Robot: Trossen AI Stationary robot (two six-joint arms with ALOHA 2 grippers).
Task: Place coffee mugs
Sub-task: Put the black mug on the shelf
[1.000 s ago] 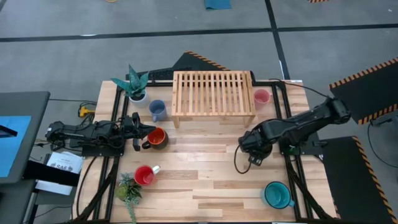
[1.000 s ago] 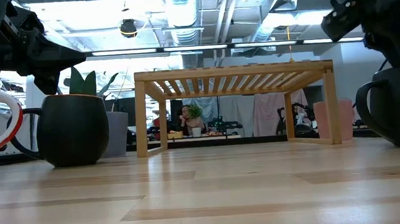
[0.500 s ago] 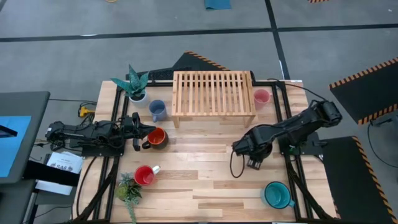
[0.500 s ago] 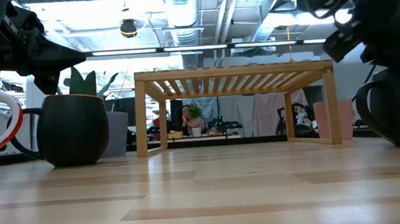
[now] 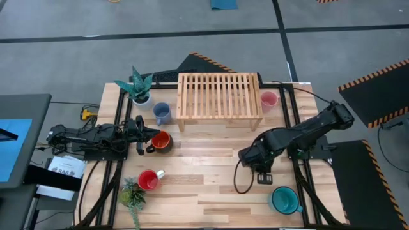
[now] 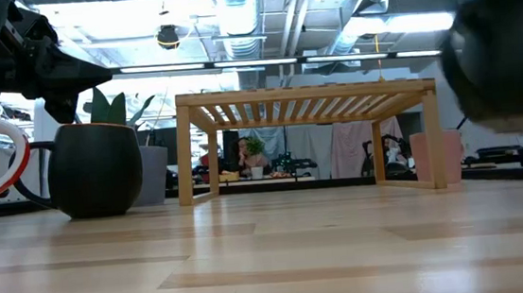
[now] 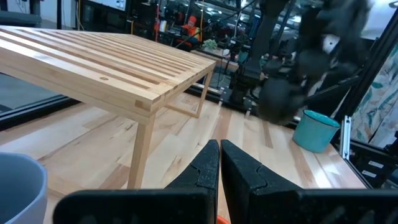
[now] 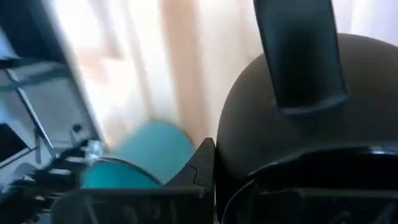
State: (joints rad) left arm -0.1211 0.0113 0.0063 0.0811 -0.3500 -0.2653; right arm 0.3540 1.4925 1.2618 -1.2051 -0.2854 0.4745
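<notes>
Closing on the black mug [image 8: 292, 143], the right gripper [image 5: 257, 160] is now clamping its wall, having gone from wide open to a narrow grip within the last second.

Carrying the mug, the right arm is sliding toward the table's near right part, and in the low view the dark bulk that was sitting on the wood a second ago is now hanging blurred above it, so the mug is probably lifted and travelling. The mug is hanging mouth-up as far as can be judged, its long axis roughly vertical; its handle direction is hidden. The teal mug [image 5: 284, 199] is standing just beyond. The left gripper [image 5: 142, 131] is waiting pinched shut beside the orange mug [image 5: 161, 141].
</notes>
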